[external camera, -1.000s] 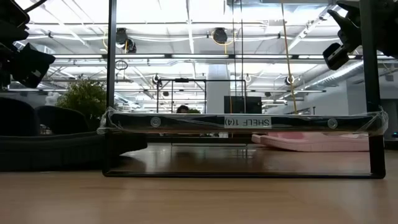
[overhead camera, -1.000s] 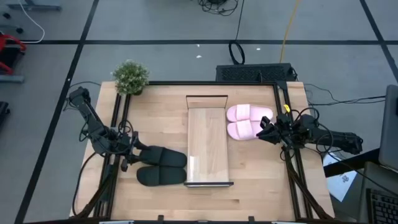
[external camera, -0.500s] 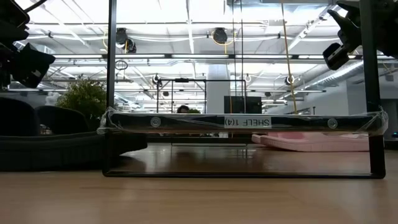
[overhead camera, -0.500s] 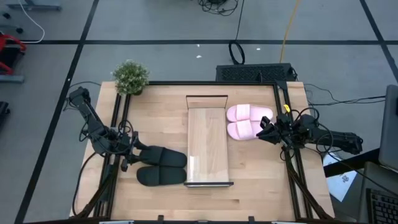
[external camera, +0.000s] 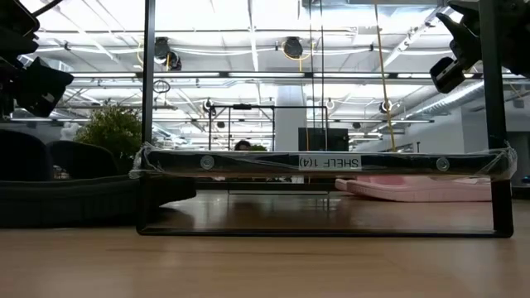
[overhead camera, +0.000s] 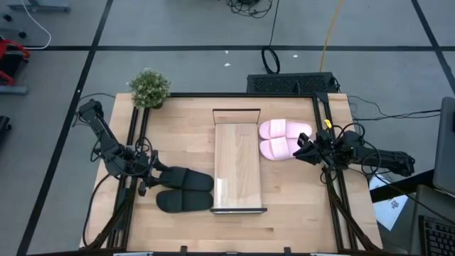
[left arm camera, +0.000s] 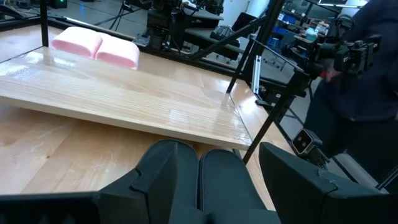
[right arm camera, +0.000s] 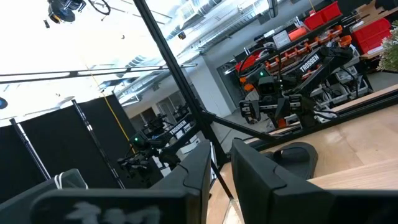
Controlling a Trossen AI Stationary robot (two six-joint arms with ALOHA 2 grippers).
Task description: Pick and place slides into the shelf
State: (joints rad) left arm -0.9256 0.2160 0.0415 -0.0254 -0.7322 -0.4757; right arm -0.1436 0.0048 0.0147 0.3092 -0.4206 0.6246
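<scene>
From above, the shelf (overhead camera: pixel 237 167) lies lengthwise in the middle of the table (overhead camera: pixel 178 227), its top bare. The two black slides (overhead camera: pixel 183 190) lie side by side at 9 o'clock from its near end, almost touching its edge, and the two pink slides (overhead camera: pixel 283 139) lie side by side at 3 o'clock from its far half, just beside it. The left gripper (overhead camera: pixel 151 176) sits at the toes of the black pair; the right gripper (overhead camera: pixel 304 151) is at the outer end of the pink pair. A small potted plant (overhead camera: pixel 149 88) stands at the table's 11 o'clock corner.

At table height, the shelf (external camera: pixel 323 161) shows as a raised board on a thin dark frame, with the pink slides (external camera: pixel 431 187) behind it at 3 o'clock and a black slide (external camera: pixel 74 199) at 9 o'clock.

In the left wrist view, the left gripper (left arm camera: pixel 208 180) stands spread, a dark finger either side of the black slides (left arm camera: pixel 199 183), the shelf (left arm camera: pixel 124 99) and pink slides (left arm camera: pixel 96 48) beyond.

In the right wrist view, the right gripper (right arm camera: pixel 221 171) shows a narrow gap between its fingers; it pinches nothing
</scene>
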